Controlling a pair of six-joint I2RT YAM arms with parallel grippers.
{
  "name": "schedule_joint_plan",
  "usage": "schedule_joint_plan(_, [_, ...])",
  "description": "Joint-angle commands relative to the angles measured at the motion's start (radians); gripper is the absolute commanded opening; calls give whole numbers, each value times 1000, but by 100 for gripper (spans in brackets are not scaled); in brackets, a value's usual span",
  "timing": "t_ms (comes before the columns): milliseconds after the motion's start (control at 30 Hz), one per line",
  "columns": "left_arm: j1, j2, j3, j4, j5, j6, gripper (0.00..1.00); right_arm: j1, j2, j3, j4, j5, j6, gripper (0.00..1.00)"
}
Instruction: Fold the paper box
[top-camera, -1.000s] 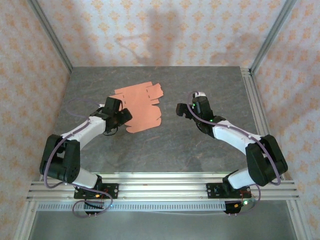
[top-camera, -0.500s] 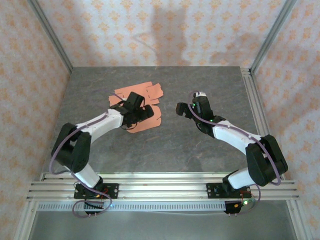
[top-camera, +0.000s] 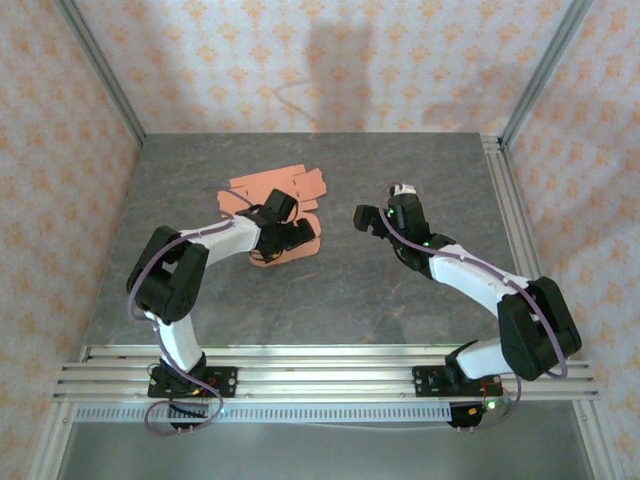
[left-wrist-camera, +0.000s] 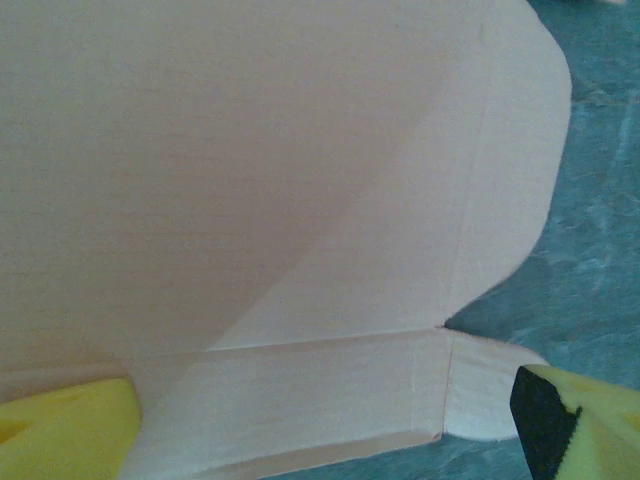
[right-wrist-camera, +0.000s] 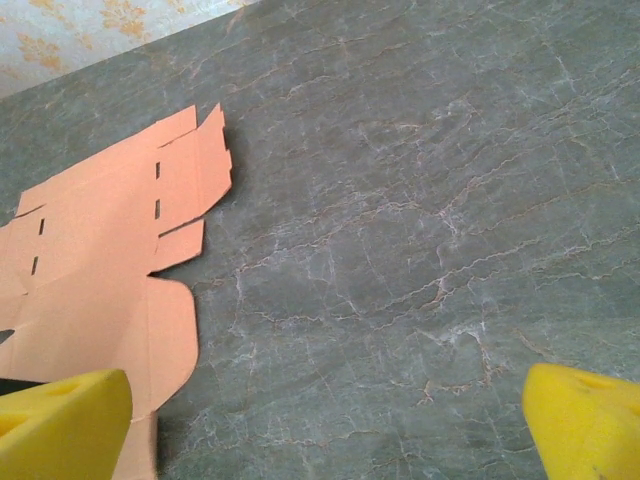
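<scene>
From its base at the near edge, our left arm has swung inward over the last second. The left gripper, which stood just beside the sheet's left edge, now hangs over the near part of the paper box. Its jaws stand wide apart and hold nothing. In the wrist view its yellow fingertips straddle a narrow scored flap at the sheet's edge, next to a rounded tab. Whether the pads touch the card we cannot tell, as the view is too close.

The right gripper has not moved. It hovers over bare table just right of the sheet, equally wide open and empty.

Farther back, the die-cut sheet lies flat on the dark tabletop, left of centre, its slits and far tabs unfolded. We judge that the folding has not yet begun, and the left arm seems to be lining up on a first flap.
</scene>
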Motion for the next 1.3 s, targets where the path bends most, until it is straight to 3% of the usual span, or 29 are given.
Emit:
schedule_joint_plan(0, [61, -56, -114, -68, -33, 29, 98, 3, -10, 5, -3, 17, 10, 100])
schedule_joint_plan(300, [236, -251, -225, -165, -83, 124, 99, 3, 42, 34, 17, -34, 28, 100])
schedule_joint_plan(567, [243, -355, -167, -174, -84, 139, 99, 4, 211, 155, 22, -192, 155, 98])
schedule_joint_plan(833, [241, -527, -203, -201, -166, 144, 99, 12, 491, 353, 51, -346, 380, 78])
schedule_joint_plan(1067, [242, -629, -244, -225, -214, 152, 99, 38, 677, 532, 48, -437, 413, 44])
schedule_joint_plan(1267, [242, -742, -284, -250, -286, 176, 100, 41, 805, 664, 40, -493, 460, 40])
